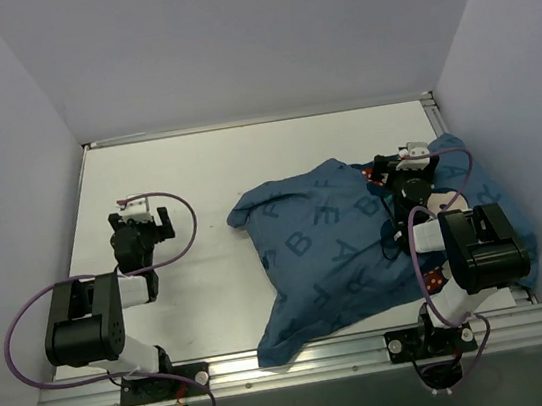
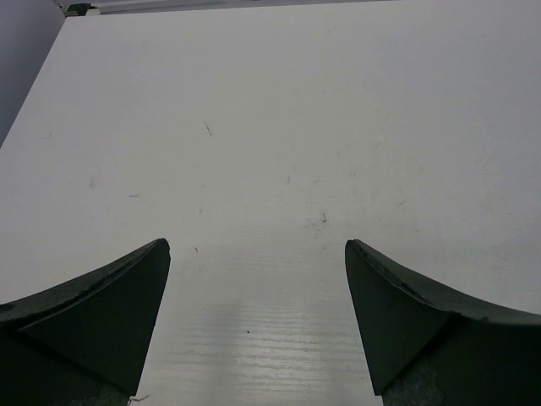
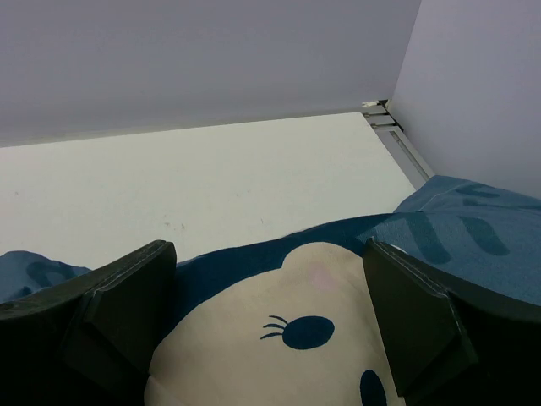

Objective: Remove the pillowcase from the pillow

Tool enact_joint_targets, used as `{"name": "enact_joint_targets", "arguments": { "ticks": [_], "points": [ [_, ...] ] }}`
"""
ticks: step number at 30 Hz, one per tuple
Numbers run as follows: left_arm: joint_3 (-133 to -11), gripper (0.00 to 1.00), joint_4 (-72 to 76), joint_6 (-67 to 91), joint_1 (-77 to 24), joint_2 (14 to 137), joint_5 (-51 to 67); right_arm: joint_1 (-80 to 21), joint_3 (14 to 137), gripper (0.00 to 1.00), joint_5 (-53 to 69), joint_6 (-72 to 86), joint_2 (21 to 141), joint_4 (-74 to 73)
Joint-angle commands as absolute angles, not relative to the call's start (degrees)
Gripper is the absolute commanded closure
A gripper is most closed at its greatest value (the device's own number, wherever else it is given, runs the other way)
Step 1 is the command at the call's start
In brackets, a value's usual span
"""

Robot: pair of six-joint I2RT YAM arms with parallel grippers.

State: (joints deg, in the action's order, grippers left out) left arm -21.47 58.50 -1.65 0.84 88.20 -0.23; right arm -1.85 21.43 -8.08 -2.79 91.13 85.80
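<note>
The blue pillowcase (image 1: pixel 337 244) with darker letters lies rumpled at the right centre of the table, its corners trailing to the front rail. The pillow is partly in view. My right gripper (image 1: pixel 399 167) rests over the case's far edge, jaws open. In the right wrist view the right gripper (image 3: pixel 270 254) straddles a part of the pillow (image 3: pixel 279 330) printed with a cream cartoon face; the fingers (image 3: pixel 127 304) stand apart from it. My left gripper (image 1: pixel 140 217) is open and empty over bare table at the left, also shown in the left wrist view (image 2: pixel 258 254).
The white table (image 1: pixel 196 173) is boxed by grey walls at the left, back and right. A metal rail (image 1: pixel 303 358) runs along the front edge, another down the right edge (image 3: pixel 397 135). The right arm (image 1: pixel 469 246) lies across the pillowcase.
</note>
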Motion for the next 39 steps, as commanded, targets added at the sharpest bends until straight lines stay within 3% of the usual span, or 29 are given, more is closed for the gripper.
{"name": "enact_joint_targets", "arguments": {
  "ticks": [1,11,13,16,17,18,21,24,28,32,37,39],
  "points": [
    [-22.94,0.06,59.77,-0.7,0.79,87.98,-0.79,-1.32,20.48,0.0,-6.59,-0.35,93.34,81.39],
    [-22.85,0.06,60.2,-0.7,0.79,87.98,-0.7,-1.32,20.48,0.0,-7.03,0.0,91.16,80.95],
    [-23.55,0.06,58.46,-0.7,0.79,87.28,-1.05,-1.14,24.75,0.0,-10.44,2.0,86.51,69.66],
    [-32.4,0.06,42.68,1.56,1.23,85.17,-3.78,-0.35,34.07,0.0,-12.49,9.63,78.24,44.62],
    [-36.61,0.06,28.01,0.8,1.84,85.43,-2.3,-0.26,40.54,0.0,-10.39,9.67,76.4,39.08],
    [-46.92,0.06,19.77,-1.12,2.63,86.3,4.59,-0.26,43.65,0.0,-8.72,9.32,75.77,29.89],
    [-60.61,0.04,-7.68,-6.23,3.16,90.17,15.43,-0.26,53.94,0.04,-5.98,9.66,74.18,13.62],
    [-69.68,0.05,-20.19,-8.96,2.03,90.27,28.79,-0.26,63.85,0.14,-8.87,11.95,74.0,-4.48],
    [-75.57,0.06,-33.53,-14.58,-1.56,87.99,32.07,-0.26,73.02,0.15,-10.19,14.23,75.41,-26.48],
    [-77.87,0.06,-42.17,-19.24,-4.39,86.49,30.41,-2.19,71.82,0.17,-7.83,15.46,72.69,-34.8],
    [-78.57,0.06,-48.49,-20.83,-4.48,84.56,29.71,-13.25,62.85,0.36,-4.4,20.9,74.6,-37.62],
    [-79.19,0.06,-52.27,-22.76,-4.39,83.85,29.97,-20.08,60.83,0.55,1.29,24.86,78.11,-35.96]
  ]
}}
